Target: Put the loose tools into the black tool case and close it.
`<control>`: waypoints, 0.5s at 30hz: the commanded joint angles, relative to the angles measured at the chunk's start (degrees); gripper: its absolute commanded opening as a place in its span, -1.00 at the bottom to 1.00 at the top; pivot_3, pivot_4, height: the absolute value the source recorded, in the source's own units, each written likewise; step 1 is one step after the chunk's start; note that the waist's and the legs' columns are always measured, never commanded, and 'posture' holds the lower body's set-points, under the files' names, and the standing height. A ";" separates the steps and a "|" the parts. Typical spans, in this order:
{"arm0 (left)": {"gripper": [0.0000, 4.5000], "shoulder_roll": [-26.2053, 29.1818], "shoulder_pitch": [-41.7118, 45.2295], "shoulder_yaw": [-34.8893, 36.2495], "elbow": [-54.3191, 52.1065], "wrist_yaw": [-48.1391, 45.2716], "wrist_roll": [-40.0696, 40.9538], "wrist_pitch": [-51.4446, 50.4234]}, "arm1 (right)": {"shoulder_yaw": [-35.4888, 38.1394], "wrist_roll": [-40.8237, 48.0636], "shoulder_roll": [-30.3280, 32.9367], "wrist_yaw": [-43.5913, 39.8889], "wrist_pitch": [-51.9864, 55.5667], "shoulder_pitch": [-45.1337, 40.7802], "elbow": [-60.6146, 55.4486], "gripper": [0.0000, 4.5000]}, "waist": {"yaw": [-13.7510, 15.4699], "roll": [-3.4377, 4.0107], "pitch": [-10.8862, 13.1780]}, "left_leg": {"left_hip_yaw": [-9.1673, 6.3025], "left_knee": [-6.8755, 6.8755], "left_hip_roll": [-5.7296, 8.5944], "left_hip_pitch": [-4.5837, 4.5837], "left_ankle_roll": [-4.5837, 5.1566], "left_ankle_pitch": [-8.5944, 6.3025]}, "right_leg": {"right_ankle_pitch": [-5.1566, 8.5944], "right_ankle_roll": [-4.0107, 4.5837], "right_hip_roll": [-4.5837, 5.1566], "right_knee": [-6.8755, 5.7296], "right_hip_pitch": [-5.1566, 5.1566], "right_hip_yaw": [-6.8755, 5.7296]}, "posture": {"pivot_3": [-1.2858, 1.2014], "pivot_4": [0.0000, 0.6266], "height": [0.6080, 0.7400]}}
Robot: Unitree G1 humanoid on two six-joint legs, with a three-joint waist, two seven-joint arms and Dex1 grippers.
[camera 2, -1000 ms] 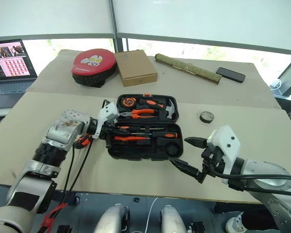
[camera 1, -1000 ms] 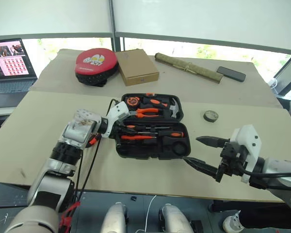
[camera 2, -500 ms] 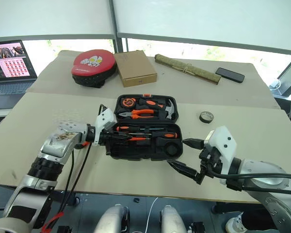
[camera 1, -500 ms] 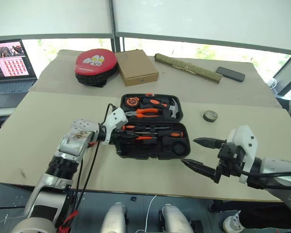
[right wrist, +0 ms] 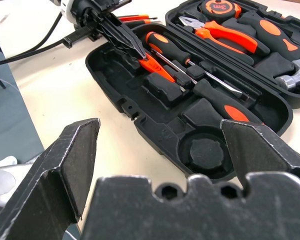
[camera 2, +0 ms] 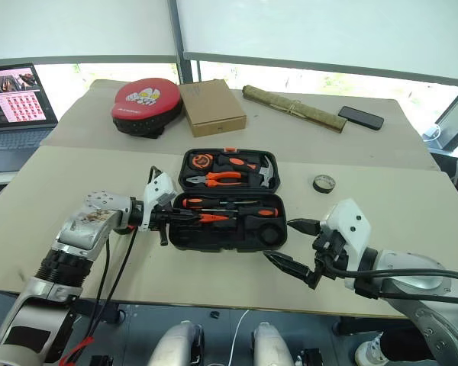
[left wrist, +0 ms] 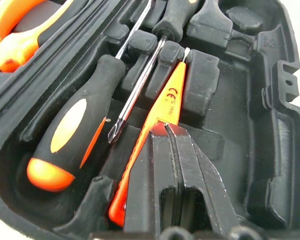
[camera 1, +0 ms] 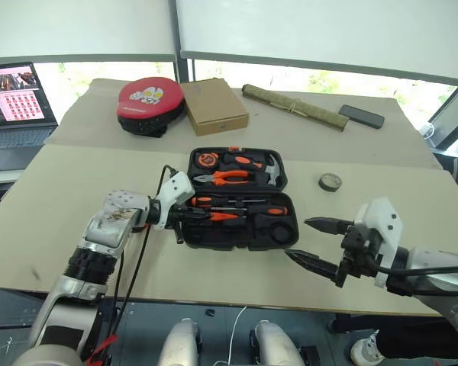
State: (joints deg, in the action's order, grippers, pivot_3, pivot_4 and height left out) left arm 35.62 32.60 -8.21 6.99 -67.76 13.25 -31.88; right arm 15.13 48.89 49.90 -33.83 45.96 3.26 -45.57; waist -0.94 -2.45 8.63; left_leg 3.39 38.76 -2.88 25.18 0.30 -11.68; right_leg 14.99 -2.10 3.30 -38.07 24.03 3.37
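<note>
Left hand pinching slim orange screwdriver inside open black tool case, right hand spread

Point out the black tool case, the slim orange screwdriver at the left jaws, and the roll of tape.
black tool case (camera 1: 237, 239): left eye view, bare near tray.
slim orange screwdriver (left wrist: 166, 104): left wrist view, handle.
roll of tape (camera 1: 330, 182): left eye view, top.

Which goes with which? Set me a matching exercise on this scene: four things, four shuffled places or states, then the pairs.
Things:
1. left gripper
2. right gripper
3. black tool case
4. round red pad

Places or states:
A. beside the brown cardboard box
B. fingers shut
C. lying open on the table
D. fingers wide apart

Pairs: 1-B, 2-D, 3-C, 4-A
</note>
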 commanded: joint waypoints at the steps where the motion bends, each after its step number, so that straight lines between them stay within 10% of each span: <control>1: -0.88 6.12 -1.97 10.06 -8.28 -1.14 7.40 -5.79 | -0.76 -1.96 0.46 -1.47 -2.82 -3.69 0.84 1.00 | -0.23 0.00 0.01 | -0.02 -0.02 -0.02 0.02 0.00 0.00 | 0.00 0.01 -0.02 0.00 0.04 0.03 | 0.03 -0.52 1.00; 12: 0.90 18.25 -30.72 37.56 -15.91 5.13 9.31 -8.38 | -8.92 -5.06 0.47 -11.85 -5.02 -16.44 10.89 1.00 | 0.15 -0.01 0.04 | 0.02 -0.09 -0.06 -0.02 -0.01 0.00 | 0.00 0.02 0.08 0.03 0.09 0.04 | 0.03 -0.52 1.00; 15: 0.99 18.68 -35.67 40.02 -18.85 6.79 9.05 -8.32 | -11.42 -7.04 0.00 -14.25 -6.34 -18.90 13.42 1.00 | 0.59 -0.01 0.04 | 0.07 -0.09 -0.06 -0.03 -0.01 0.00 | 0.00 0.03 0.15 0.05 0.08 0.01 | 0.03 -0.52 1.00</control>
State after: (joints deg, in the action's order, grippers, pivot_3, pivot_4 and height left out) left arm 53.09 -2.64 29.52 -8.00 -62.04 22.20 -41.16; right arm 4.03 43.03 50.03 -46.43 41.65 -14.02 -32.60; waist -0.35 -2.46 8.67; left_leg 3.49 38.68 -2.94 25.15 0.29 -11.68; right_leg 14.99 -2.07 3.47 -38.01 24.11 3.34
